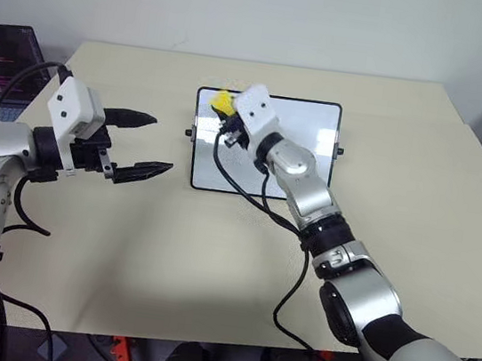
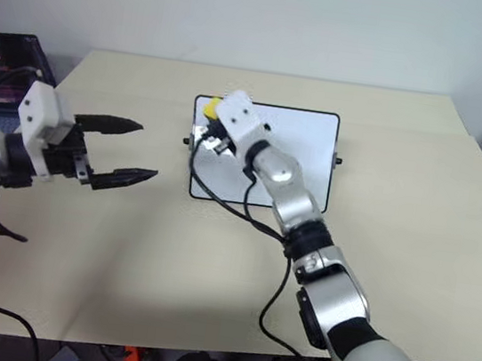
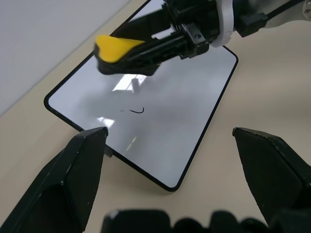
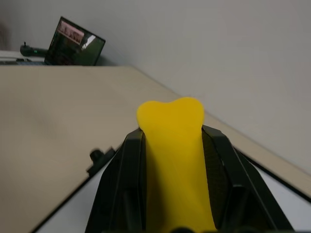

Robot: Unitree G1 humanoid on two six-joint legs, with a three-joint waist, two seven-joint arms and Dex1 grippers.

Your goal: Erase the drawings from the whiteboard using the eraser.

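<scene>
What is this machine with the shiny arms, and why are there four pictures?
It is a robot with two arms. Two pictures come from cameras in its head, looking down at a beige table. The other two come from little cameras on its wrists. Each arm ends in a pincer with two black fingers. The right pincer squeezes a yellow eraser and holds it at a whiteboard propped up on the table. A small black mark is on the board. The left pincer is open and holds nothing. A laptop sits at the table's far left.
</scene>
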